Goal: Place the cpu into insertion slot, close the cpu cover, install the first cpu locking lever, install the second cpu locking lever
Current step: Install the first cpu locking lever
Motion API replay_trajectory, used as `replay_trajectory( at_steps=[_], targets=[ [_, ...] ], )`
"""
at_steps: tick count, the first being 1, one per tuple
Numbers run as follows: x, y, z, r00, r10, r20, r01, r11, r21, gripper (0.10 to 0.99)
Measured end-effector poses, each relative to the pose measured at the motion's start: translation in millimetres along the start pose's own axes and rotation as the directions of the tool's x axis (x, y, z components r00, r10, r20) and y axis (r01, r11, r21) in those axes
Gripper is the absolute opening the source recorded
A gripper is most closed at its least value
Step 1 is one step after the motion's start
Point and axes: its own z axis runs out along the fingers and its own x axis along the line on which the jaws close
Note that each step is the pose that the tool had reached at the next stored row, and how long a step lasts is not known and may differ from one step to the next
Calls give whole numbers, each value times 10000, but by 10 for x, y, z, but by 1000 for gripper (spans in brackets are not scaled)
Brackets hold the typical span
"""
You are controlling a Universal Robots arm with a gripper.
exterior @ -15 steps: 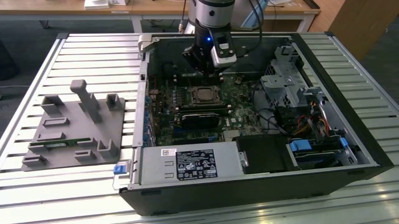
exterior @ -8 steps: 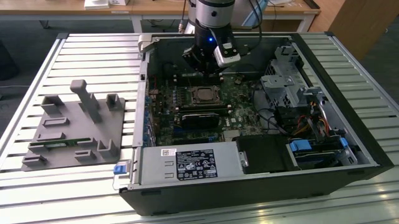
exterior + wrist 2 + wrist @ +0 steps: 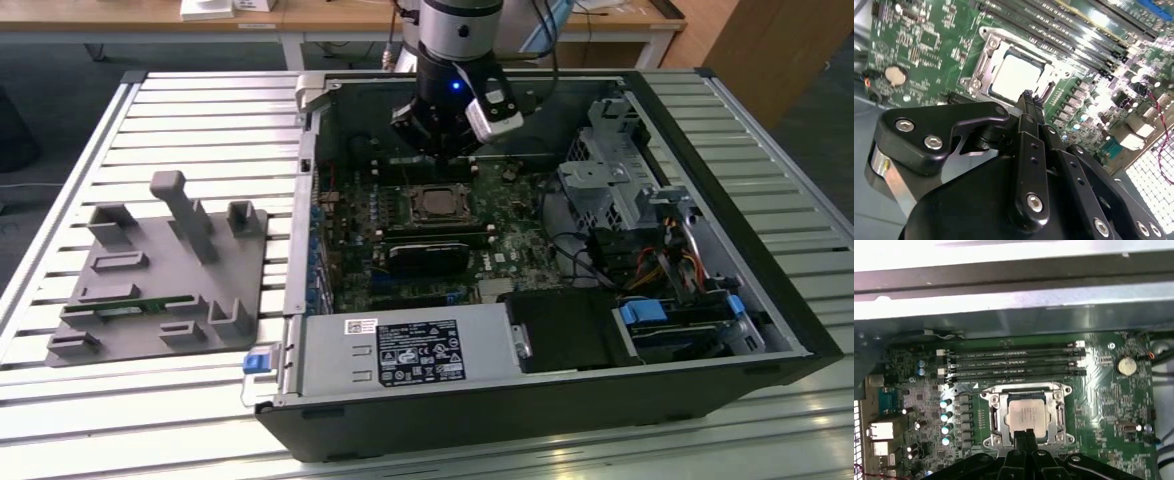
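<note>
The cpu [image 3: 1026, 415] lies flat in the insertion slot [image 3: 985, 441] on the green board, its silvery-beige top showing. The cpu cover [image 3: 1024, 388], a grey metal frame, lies down around it, and the chip shows through its window. My gripper [image 3: 1025, 434] hangs just above the socket's edge with its black fingers pressed together and nothing between them. In the second wrist view the fingertips [image 3: 1028, 96] sit over the rim beside the cpu [image 3: 1015, 75]. From the exterior view, the gripper [image 3: 434, 152] is inside the open computer case, just behind the cpu [image 3: 435, 203].
Long black memory slots [image 3: 1011, 362] run beside the socket, and a coin battery [image 3: 1125, 366] lies further along. A black card [image 3: 434, 252], the power supply [image 3: 400, 350] and a drive cage [image 3: 607, 180] crowd the case. A grey fixture [image 3: 160, 270] sits on the slatted table.
</note>
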Motion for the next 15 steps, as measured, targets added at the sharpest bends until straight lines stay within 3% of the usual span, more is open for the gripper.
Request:
replay_trajectory(
  at_steps=[1, 3, 6, 15],
  targets=[
    [0, 0, 1, 10000, -97, -9, 97, 9999, -77, 106],
    [6, 0, 7, 9998, -176, 39, 176, 9998, -127, 106],
    [67, -5, 13, 9997, -196, 114, 198, 9997, -138, 106],
    [298, -23, 22, 9997, -197, 127, 199, 9997, -139, 106]
  ],
)
